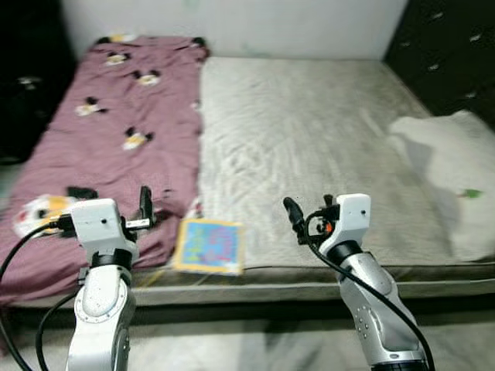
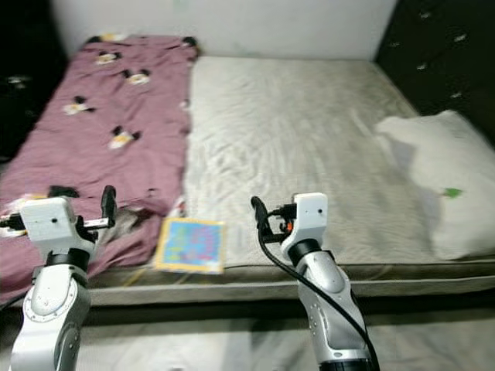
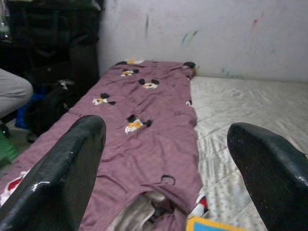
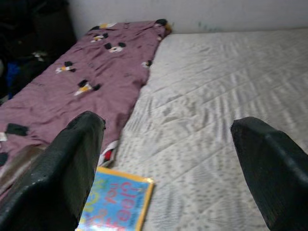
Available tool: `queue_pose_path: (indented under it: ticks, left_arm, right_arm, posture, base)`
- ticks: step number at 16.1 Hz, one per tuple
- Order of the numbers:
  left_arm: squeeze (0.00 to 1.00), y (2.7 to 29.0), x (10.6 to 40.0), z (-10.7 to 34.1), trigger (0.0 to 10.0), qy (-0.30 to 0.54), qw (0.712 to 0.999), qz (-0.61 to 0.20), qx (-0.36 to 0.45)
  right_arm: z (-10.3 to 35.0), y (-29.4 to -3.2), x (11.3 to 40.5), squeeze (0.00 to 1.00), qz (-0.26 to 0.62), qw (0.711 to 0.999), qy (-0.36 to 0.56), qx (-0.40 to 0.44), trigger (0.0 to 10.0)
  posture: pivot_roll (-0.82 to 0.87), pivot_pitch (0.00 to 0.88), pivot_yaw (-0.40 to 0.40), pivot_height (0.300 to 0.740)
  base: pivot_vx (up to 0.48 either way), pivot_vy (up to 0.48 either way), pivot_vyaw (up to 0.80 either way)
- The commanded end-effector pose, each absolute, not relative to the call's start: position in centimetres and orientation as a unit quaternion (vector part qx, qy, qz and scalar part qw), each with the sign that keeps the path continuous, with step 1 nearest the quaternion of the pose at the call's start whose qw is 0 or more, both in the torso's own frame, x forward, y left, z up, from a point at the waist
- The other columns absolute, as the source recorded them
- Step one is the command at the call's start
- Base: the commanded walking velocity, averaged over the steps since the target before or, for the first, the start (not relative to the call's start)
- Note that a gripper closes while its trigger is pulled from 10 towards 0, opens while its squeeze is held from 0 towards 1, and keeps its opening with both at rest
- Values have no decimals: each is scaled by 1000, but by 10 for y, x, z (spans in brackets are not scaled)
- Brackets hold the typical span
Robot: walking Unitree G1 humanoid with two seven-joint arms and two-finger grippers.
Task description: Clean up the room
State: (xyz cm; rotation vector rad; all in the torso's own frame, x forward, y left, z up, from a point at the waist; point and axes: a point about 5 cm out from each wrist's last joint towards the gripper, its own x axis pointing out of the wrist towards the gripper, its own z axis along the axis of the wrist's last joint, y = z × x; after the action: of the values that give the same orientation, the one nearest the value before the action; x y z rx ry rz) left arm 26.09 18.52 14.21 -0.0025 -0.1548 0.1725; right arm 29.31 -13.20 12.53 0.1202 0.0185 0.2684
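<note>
**Bed with book at its near edge, both arms raised**

Head views: Low against a white wall lies a mattress, its grey quilted top bare on the robot's right side. A mauve sheet printed with cartoon mice covers its left side. A white pillow rests at the far right. A colourful book lies flat on the mattress's near edge, just beside the sheet's hem. The left end effector is held up over the sheet's near corner; the right end effector is held up above the near edge, to the right of the book.

Left wrist view: the left end effector's fingers stand wide apart, empty, framing the sheet.

Right wrist view: the right end effector's fingers are spread wide, empty, with the book below them.
</note>
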Motion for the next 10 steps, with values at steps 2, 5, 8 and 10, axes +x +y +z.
queue_pose_path:
  ticks: [2,5,8,10]
  left_arm:
    - [0,180,259,142,10000,-76,995,65,-7]
    - [0,177,259,145,10000,-87,995,43,-13]
    - [0,176,260,145,10000,-88,995,36,-14]
    - [0,176,260,145,10000,-88,996,31,-17]
  right_arm:
    - [124,-138,292,0,123,990,14,63,10000]
    - [124,-136,293,0,126,991,10,54,10000]
    - [124,-137,294,0,122,991,10,55,10000]
    - [124,-137,294,0,121,991,9,53,10000]
  posture:
    - [-8,123,-21,740]
    - [-7,116,-21,740]
    - [-6,112,-21,740]
    - [-4,108,-20,740]
  base:
    - [0,0,0]
    - [95,0,0]
    - [356,0,0]
    - [371,0,0]
